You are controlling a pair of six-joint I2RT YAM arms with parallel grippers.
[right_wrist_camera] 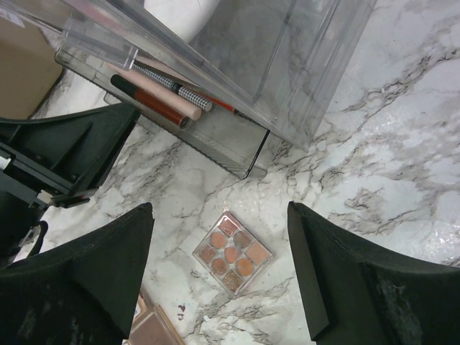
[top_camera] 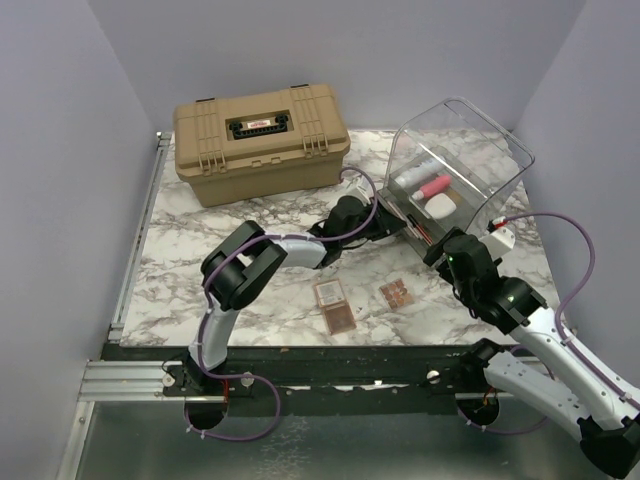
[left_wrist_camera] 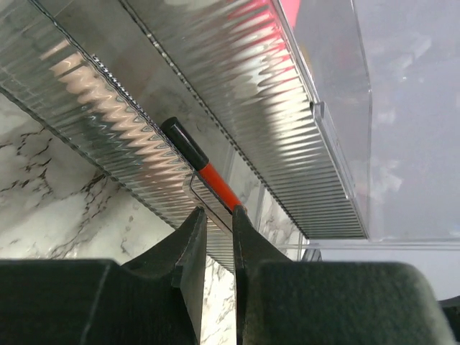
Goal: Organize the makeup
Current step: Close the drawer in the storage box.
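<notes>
Beside the ribbed drawer (left_wrist_camera: 108,122), your near-closed left claw (left_wrist_camera: 219,215) meets a diagonal red pencil (left_wrist_camera: 215,183), black cap upper-left; grip unclear; right claw (right_wrist_camera: 219,208) open.

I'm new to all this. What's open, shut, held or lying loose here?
Tan case: lid shut.
Organizer drawer: pulled open, pencils inside.
Left gripper: almost closed around the end of the red pencil; firm grip unclear.
Right gripper: open, empty.
Nine-pan palette: loose, flat on the table.
</notes>
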